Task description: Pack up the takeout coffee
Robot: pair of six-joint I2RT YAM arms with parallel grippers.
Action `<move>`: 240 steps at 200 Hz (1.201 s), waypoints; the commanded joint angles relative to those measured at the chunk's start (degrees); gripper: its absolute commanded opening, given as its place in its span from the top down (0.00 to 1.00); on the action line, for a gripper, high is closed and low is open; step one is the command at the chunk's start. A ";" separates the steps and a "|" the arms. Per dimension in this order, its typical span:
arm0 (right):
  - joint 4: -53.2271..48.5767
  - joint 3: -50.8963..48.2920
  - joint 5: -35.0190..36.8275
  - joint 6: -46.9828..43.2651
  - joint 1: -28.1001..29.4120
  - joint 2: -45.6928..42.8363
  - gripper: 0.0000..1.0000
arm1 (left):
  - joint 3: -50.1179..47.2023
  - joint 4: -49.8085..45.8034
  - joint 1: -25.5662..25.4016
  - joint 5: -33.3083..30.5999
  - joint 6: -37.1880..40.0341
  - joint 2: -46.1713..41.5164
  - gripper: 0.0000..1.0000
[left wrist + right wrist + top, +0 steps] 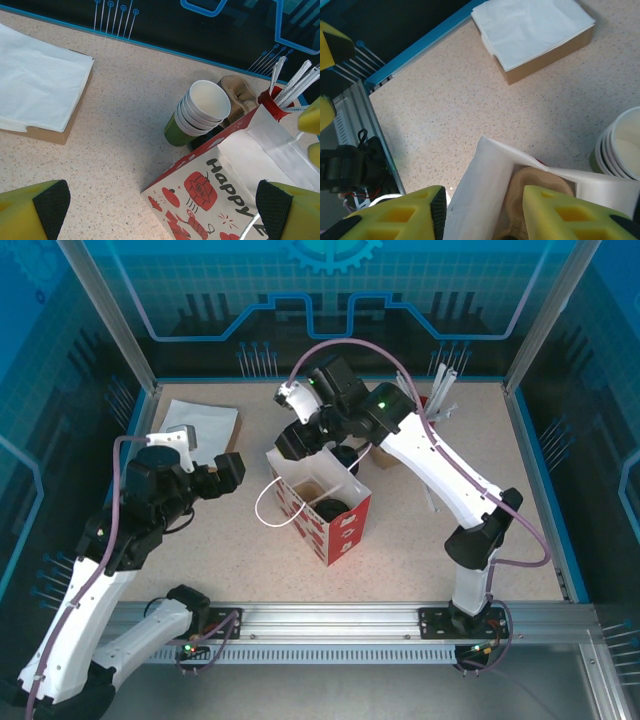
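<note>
A red-and-white paper bag [335, 525] stands open in the middle of the table. Inside it, in the top view, sits a dark cup with a round black lid, the takeout coffee [331, 509], next to a tan pulp carrier [532, 185]. My right gripper [296, 440] hovers over the bag's far rim. Its jaws stand apart astride the bag's white wall [485, 195] and hold nothing. My left gripper [232, 472] waits left of the bag, wide open and empty, with the printed bag side [225, 190] in front of it.
A stack of lidless white-rimmed green cups [200, 112] stands just behind the bag, beside a red cup of white straws [277, 100] and another pulp carrier [240, 95]. A box of white napkins [40, 85] lies at the far left. Blue walls ring the table.
</note>
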 commanded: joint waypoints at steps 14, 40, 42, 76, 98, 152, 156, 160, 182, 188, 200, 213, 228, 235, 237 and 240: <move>-2.26 1.64 3.14 -0.40 -0.63 -5.42 0.50 | 0.38 -0.12 0.53 -1.59 -1.64 0.46 0.01; -2.01 -0.50 5.42 -0.83 -1.34 -9.32 0.44 | 1.37 -1.15 0.53 -1.70 -2.10 2.04 0.01; -1.93 -0.68 5.59 -0.85 -1.44 -9.70 0.44 | 1.44 -1.16 0.51 -1.77 -2.16 2.14 0.01; -0.18 -5.79 6.02 -0.21 -3.45 -15.33 0.38 | 2.19 -1.24 0.54 -2.41 -2.64 3.52 0.01; 1.43 -9.83 5.81 0.60 -5.18 -19.20 0.33 | 3.51 -1.92 1.07 -1.95 -2.47 5.15 0.01; 9.24 -23.60 -1.37 5.55 -13.67 -29.85 0.21 | 6.24 -3.29 6.26 2.51 -1.02 9.59 0.01; 9.61 -24.23 -2.04 5.90 -14.29 -30.52 0.20 | 6.33 -3.35 6.87 3.12 -0.93 9.92 0.01; 9.90 -25.12 -2.59 6.37 -15.06 -31.16 0.18 | 6.48 -3.36 7.57 4.06 -0.74 10.37 0.01; 11.79 -29.19 -5.02 8.81 -18.81 -34.21 0.12 | 7.23 -3.51 11.08 7.53 -0.08 12.52 0.01; 12.25 -30.38 -5.50 9.56 -19.84 -35.12 0.09 | 7.42 -3.53 11.93 8.26 0.28 12.99 0.01; 13.40 -32.78 -6.50 10.83 -21.82 -36.52 0.04 | 7.48 -3.53 13.42 9.20 1.05 14.05 0.01; 14.71 -35.28 -7.48 12.04 -23.63 -38.01 0.00 | 7.61 -3.64 14.92 9.71 1.94 15.29 0.01; 16.18 -38.09 -8.85 13.32 -25.43 -39.59 0.00 | 7.59 -3.88 16.54 10.67 2.69 16.66 0.01; 16.63 -39.17 -9.53 13.93 -26.16 -40.16 0.00 | 7.58 -3.97 17.08 10.77 3.06 17.27 0.01; 16.74 -39.46 -9.73 14.09 -26.32 -40.41 0.00 | 7.56 -4.04 17.24 10.73 3.24 17.40 0.01; 16.88 -39.90 -9.93 14.38 -26.64 -40.62 0.00 | 7.46 -4.10 17.31 10.69 3.43 17.67 0.01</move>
